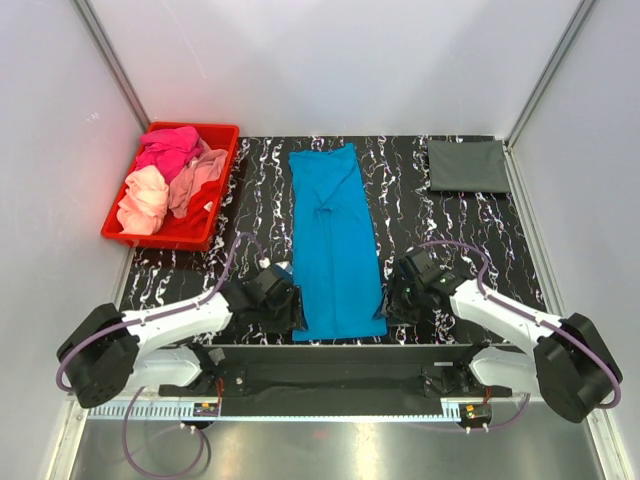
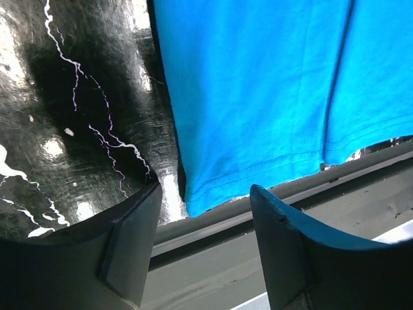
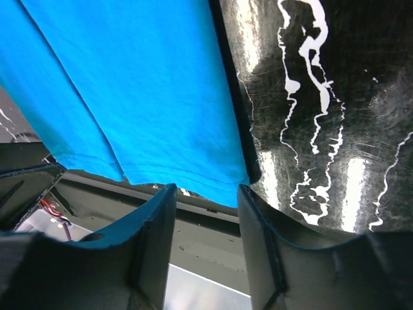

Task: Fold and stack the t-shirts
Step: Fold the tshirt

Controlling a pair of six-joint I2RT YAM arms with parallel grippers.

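One t-shirt is judged finished: the dark grey t-shirt (image 1: 468, 165) is seen folded into a flat rectangle at the upper right of the top view, on the black marbled table (image 1: 420, 210). A second, the blue t-shirt (image 1: 335, 245), is laid out in the middle of that view and appears to be partly folded, its sides turned in so that a long narrow strip is formed. Cross folds are judged to be needed before it can be stacked. Three more, a hot pink t-shirt (image 1: 168, 148), a salmon t-shirt (image 1: 200, 170) and a peach t-shirt (image 1: 143, 200), are heaped unfolded in the red bin (image 1: 222, 190) at the upper left, so most of the task is taken to be ahead.

The long axis of the blue strip is run from the bottom of the top view to the top, tilted slightly, with the hem at the bottom edge of the table and the narrower end pointed towards the top.

The left gripper (image 2: 205, 190) is placed at the hem's lower left corner, its jaws spread wide with the hem corner between them. The right gripper (image 3: 206, 188) is placed at the lower right corner, its jaws parted more narrowly; the hem corner is seen just beyond the gap, ungripped.
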